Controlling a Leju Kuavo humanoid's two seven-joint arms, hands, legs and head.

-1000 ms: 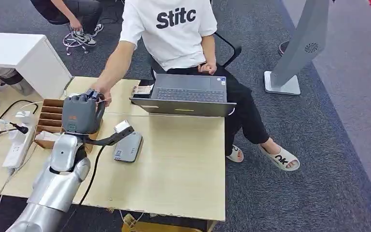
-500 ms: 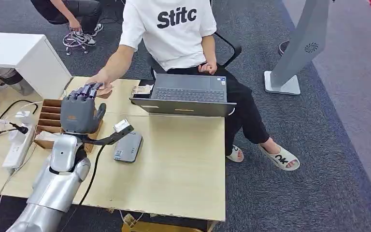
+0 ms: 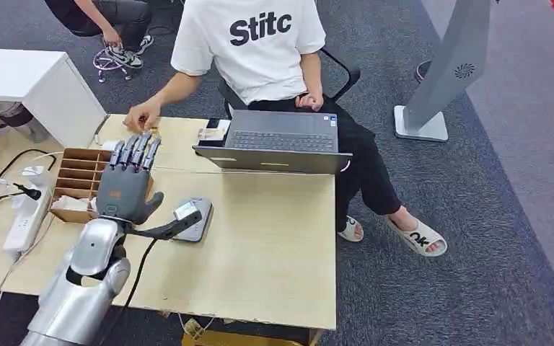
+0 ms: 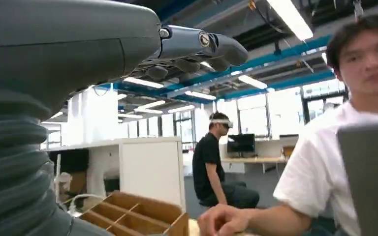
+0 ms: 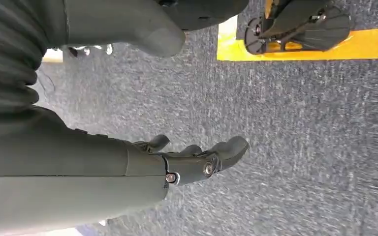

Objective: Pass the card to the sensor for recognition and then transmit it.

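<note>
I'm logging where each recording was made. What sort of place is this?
Probably an open-plan office or lab: a person works at a laptop on a wooden table, carpet covers the floor, and the left wrist view shows desks with monitors under strip lights.

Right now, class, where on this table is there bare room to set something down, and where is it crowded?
Bare: the table between the laptop and the near edge, right of the sensor. Crowded: the left side, with the wooden organiser, power strip, cables, the left hand and a person's hand.
</note>
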